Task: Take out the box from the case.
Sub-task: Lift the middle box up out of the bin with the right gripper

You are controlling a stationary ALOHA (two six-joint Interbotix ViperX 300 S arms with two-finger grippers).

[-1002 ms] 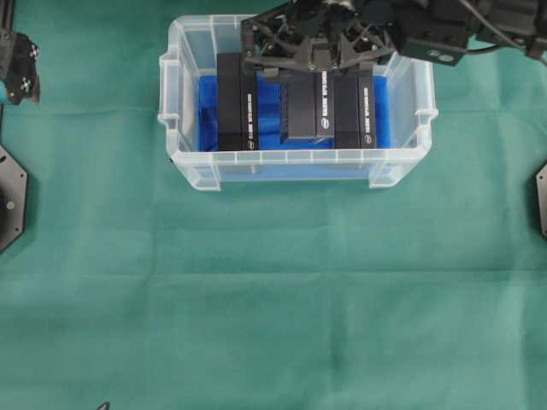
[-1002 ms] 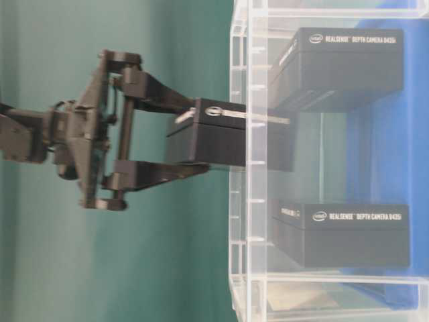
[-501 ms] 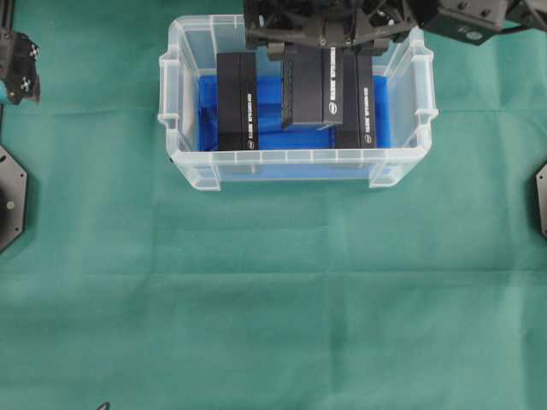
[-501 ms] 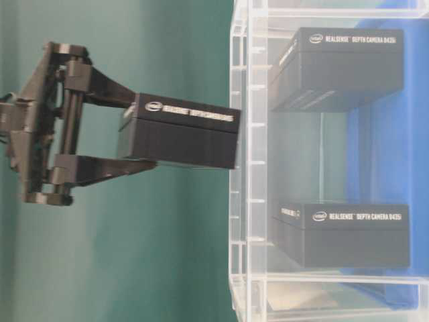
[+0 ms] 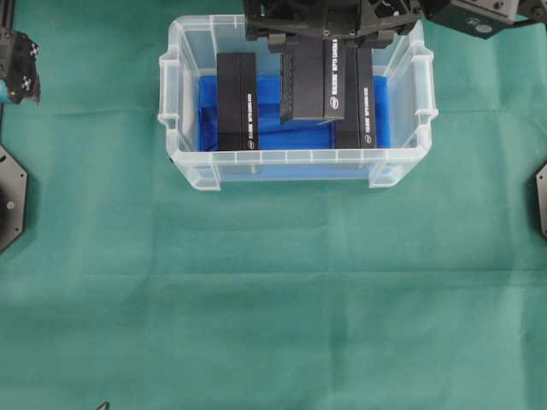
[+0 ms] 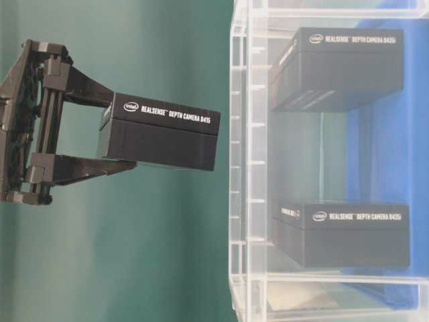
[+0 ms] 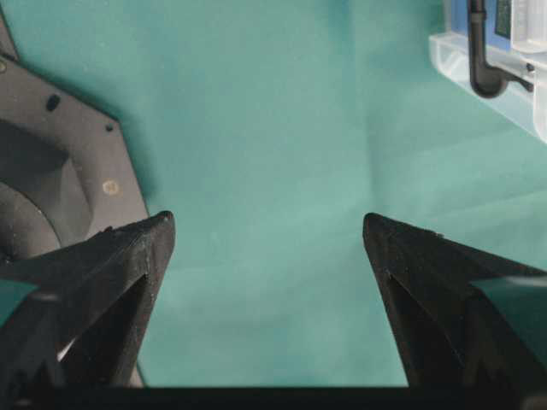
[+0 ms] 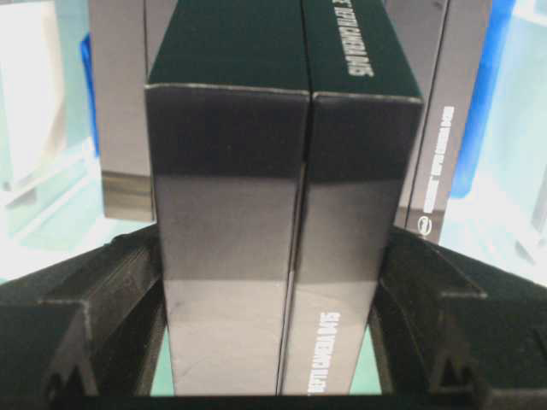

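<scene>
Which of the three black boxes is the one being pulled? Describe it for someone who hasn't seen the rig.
Find the translucent clear plastic case with a blue lining on the green cloth. Two black rectangular cardboard boxes stand inside it. The target is the third black RealSense box, clamped in the right end effector; only it hangs clear above the rim.

A green cloth (image 5: 273, 290) is covering the whole surface, lying mostly flat with faint creases running across it. The case (image 5: 175, 111), a clear plastic bin with a blue lining, is resting directly on that cloth straight beneath the right pincer (image 5: 323, 26) and well off to the side of the left pincer (image 7: 269, 235), which is hanging over bare cloth. A black hexagonal base plate (image 5: 10, 198) is sitting at one edge of the cloth on the left pincer's side, and another (image 5: 540, 201) is showing at the opposite edge.
</scene>
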